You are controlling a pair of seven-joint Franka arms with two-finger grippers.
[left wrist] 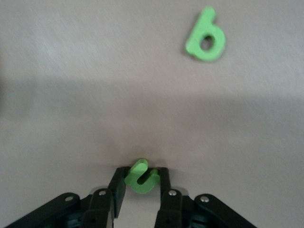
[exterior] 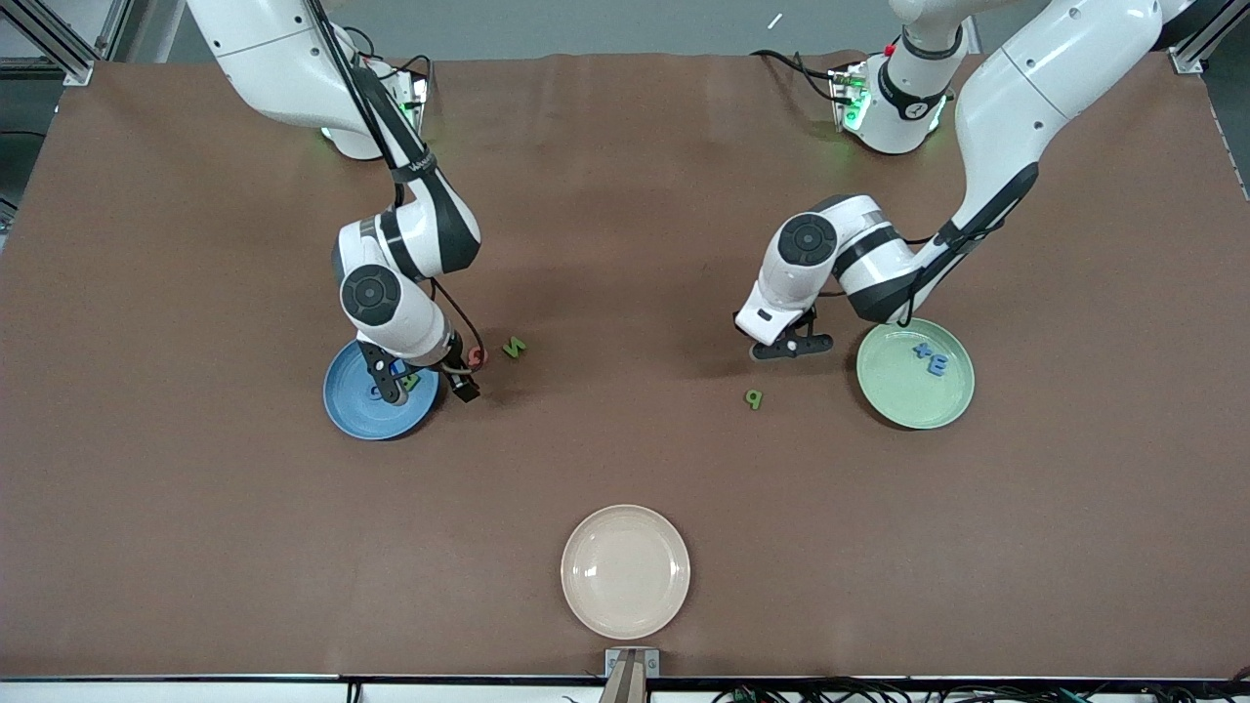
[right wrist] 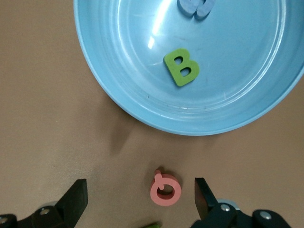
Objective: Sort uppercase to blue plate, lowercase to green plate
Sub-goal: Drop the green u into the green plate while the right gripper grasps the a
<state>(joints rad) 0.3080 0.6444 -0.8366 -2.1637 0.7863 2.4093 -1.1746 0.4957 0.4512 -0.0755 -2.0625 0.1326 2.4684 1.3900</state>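
My left gripper [exterior: 787,348] [left wrist: 141,179] is shut on a small green n [left wrist: 141,176], low over the table beside the green plate [exterior: 898,402]. That plate holds a blue x [exterior: 923,347] and a blue three-pronged letter [exterior: 936,366]. A green p-like letter [exterior: 753,397] [left wrist: 205,35] lies on the table nearby. My right gripper [exterior: 427,381] [right wrist: 140,191] hangs open beside the blue plate [exterior: 342,402] [right wrist: 237,71], its fingers either side of the red Q [exterior: 476,356] [right wrist: 166,188]. In the blue plate lie a green B [right wrist: 181,67] and a blue G [right wrist: 194,7]. A green N [exterior: 514,346] rests just past the Q.
A cream plate [exterior: 625,571] stands near the table's front edge, in the middle. The brown table mat [exterior: 625,195] stretches bare between the two arms.
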